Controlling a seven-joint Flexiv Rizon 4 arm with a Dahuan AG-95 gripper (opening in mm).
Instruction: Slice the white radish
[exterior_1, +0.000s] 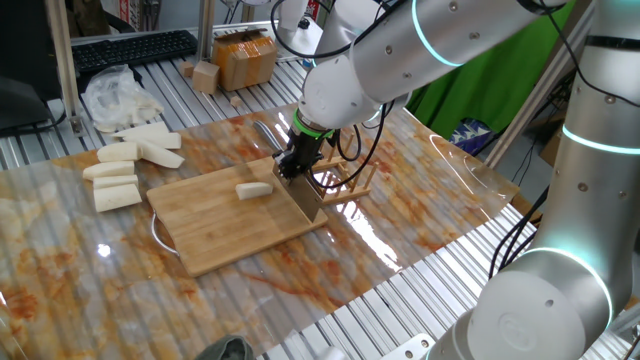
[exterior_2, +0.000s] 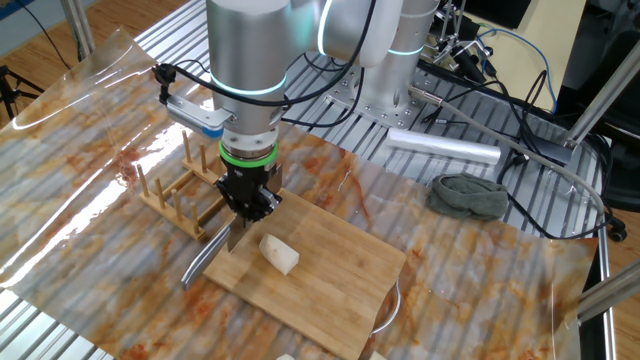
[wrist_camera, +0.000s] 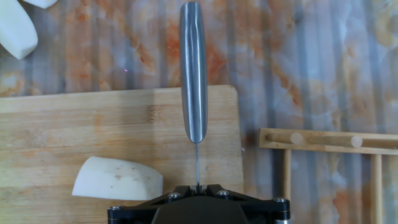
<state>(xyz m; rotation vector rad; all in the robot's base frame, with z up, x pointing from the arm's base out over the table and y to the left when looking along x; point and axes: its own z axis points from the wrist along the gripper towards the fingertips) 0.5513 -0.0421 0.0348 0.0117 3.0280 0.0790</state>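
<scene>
**Pincer clenched on knife, radish on board**

My pincer (exterior_1: 297, 163) points straight down at the right edge of the cutting board (exterior_1: 215, 225), jaws clamped on the knife (wrist_camera: 193, 68). In the hand view the blade runs edge-on as a thin line up from between my fingers, and the steel handle extends toward the top of the frame, past the board edge and over the bench (wrist_camera: 311, 56).

The white radish (exterior_1: 254, 190) lies on the board, centre of frame in one fixed view, just left of my pincer and apart from it. In the hand view it sits lower left (wrist_camera: 117, 179), close to the blade line but not touching. In the other fixed view it's lower centre (exterior_2: 279, 253), just right of and below my pincer (exterior_2: 247, 208).

A wooden rack (exterior_2: 183, 199) stands on the bench just beside the board; right side of the hand view, left of my pincer in the other fixed view.

Larger radish sticks (exterior_1: 125, 170) lie in a group on the bench at upper left of one fixed view, close beside the board. A white plastic bag (exterior_1: 115, 95) is behind them.
</scene>
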